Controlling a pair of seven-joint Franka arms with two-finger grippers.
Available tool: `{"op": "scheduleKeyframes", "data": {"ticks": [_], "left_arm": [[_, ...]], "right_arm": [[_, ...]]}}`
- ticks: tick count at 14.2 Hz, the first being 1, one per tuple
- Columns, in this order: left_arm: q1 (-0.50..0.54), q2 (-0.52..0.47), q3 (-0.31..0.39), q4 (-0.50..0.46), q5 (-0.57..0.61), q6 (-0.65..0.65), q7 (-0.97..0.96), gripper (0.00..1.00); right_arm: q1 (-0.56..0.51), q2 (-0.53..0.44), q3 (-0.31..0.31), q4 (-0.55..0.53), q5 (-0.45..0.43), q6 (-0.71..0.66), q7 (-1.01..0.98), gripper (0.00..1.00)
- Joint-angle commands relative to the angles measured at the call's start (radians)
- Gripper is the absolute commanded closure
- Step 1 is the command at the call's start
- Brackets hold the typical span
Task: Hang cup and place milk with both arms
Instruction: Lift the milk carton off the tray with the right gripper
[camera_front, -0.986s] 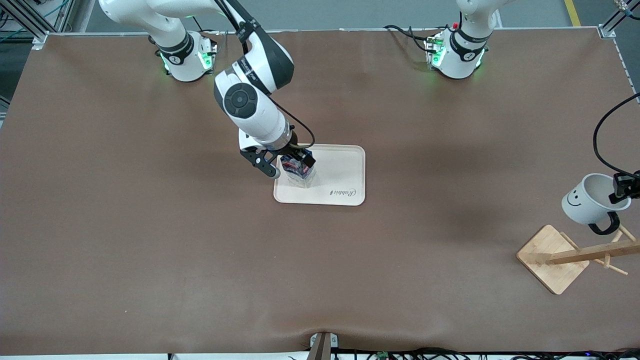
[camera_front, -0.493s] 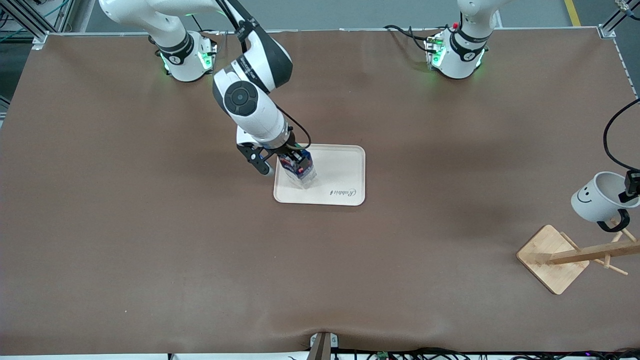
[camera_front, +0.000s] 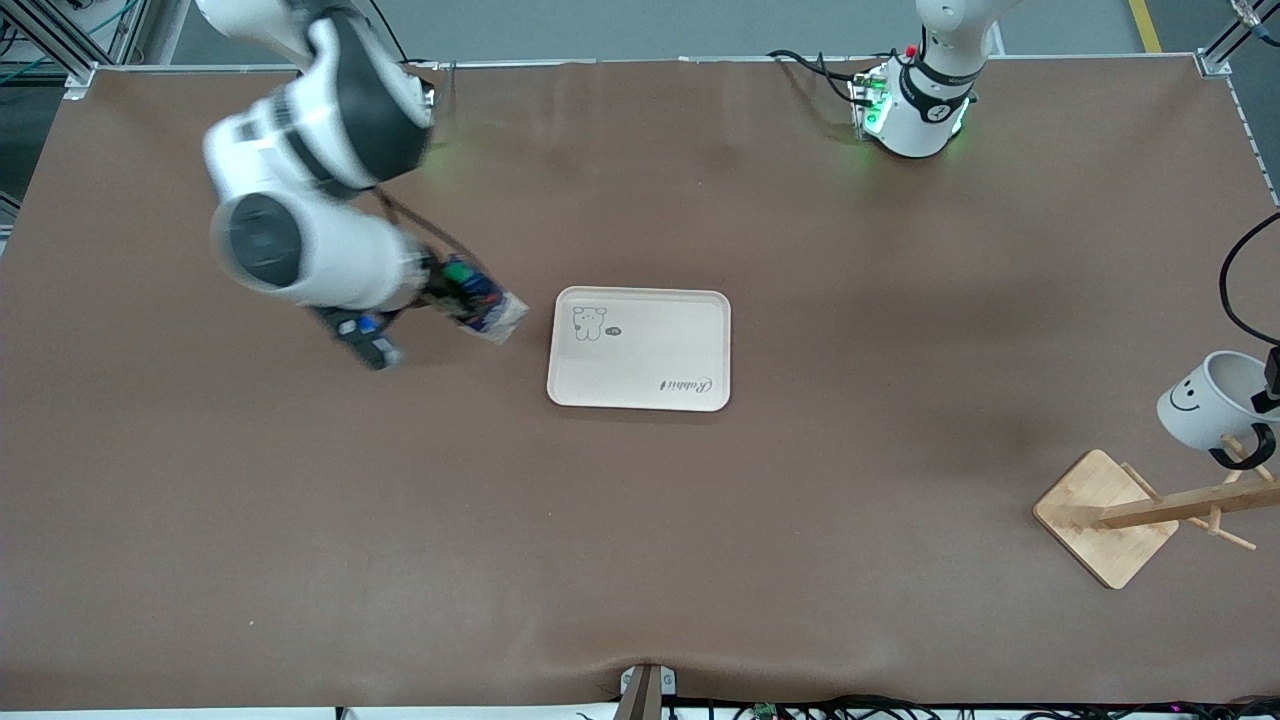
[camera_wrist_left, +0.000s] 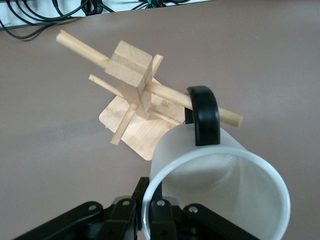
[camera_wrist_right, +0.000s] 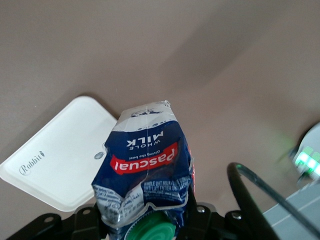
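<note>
Hanging the cup: left gripper clamps its rim, handle over the rack peg; next, let go of it. Right gripper holds milk beside the tray.

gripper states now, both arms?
Left gripper: shut on the cup, by the wooden rack.
Right gripper: shut on the milk, over the table beside the tray.

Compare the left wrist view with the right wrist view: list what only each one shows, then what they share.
Only the left wrist view: the left hand holding the white ceramic mug by its rim, black loop handle over a peg of the wooden mug rack.
Only the right wrist view: the right hand gripping the crumpled dark blue milk carton, above the brown table beside the cream rectangular tray.
Both: the brown table.
</note>
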Motion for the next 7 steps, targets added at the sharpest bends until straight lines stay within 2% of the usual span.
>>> {"op": "scheduleKeyframes", "data": {"ticks": [1, 2, 7], "left_arm": [[-0.007, 0.006, -0.010, 0.007, -0.009, 0.012, 0.003, 0.52], [-0.007, 0.007, -0.013, 0.007, -0.014, 0.012, 0.002, 0.01], [-0.028, 0.003, -0.017, -0.004, -0.014, -0.002, -0.084, 0.00]], "right_arm": [[-0.087, 0.012, 0.017, -0.006, -0.060, 0.007, -0.223, 1.00], [-0.110, 0.012, 0.017, -0.008, -0.109, 0.016, -0.283, 1.00], [-0.248, 0.004, 0.017, -0.057, -0.146, 0.015, -0.549, 1.00]]}}
